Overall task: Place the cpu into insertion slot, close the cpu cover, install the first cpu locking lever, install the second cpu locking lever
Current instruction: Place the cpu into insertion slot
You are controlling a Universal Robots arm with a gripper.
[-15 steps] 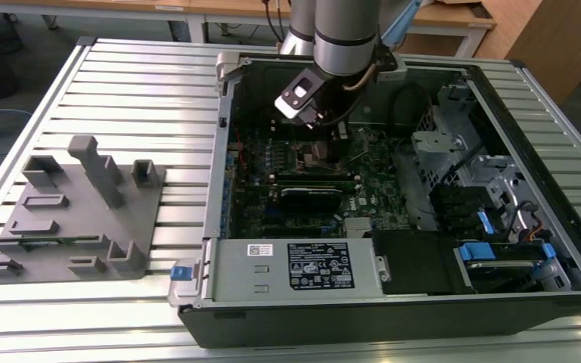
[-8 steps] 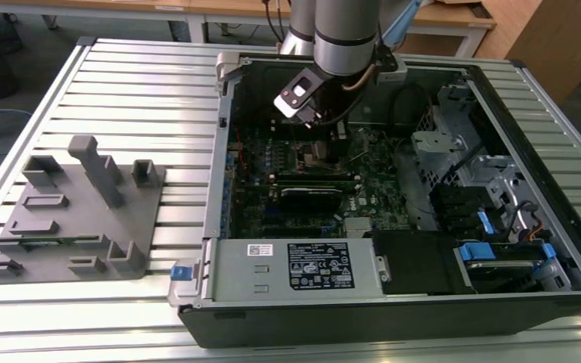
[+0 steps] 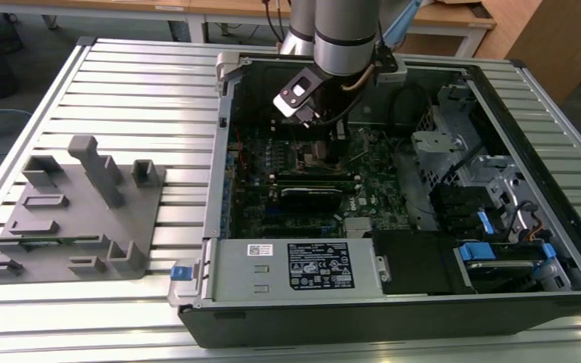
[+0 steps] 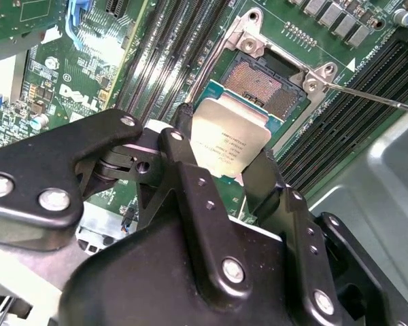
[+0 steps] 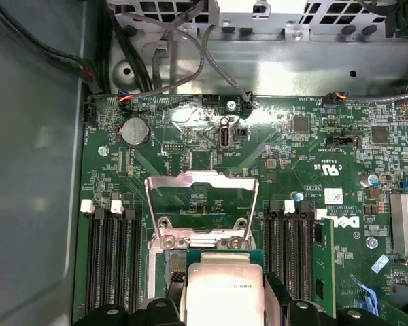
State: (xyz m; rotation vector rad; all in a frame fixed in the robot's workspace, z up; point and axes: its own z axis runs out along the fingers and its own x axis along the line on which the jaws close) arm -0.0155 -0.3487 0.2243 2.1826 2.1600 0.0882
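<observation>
My gripper (image 4: 224, 146) is shut on the cpu (image 4: 230, 139), a pale silver square chip pinched at two opposite edges by the black fingers (image 4: 180, 146). The chip hangs just above the motherboard and overlaps one edge of the insertion slot (image 4: 262, 85), whose dark centre lies bare. In the first wrist view the cpu (image 5: 221, 292) sits below the cpu cover (image 5: 202, 204), a silver frame swung up and open. A thin silver locking lever (image 4: 374, 98) sticks out sideways from the socket. In the exterior view the arm reaches down into the open case, with the gripper (image 3: 316, 136) over the board.
Long black memory slots (image 5: 112, 258) flank the socket on both sides. Cables (image 5: 177, 61) hang along the case wall behind the board. A grey power-supply box (image 3: 290, 266) and a drive cage (image 3: 452, 151) stand inside the case. A grey fixture (image 3: 69, 219) rests on the slatted table.
</observation>
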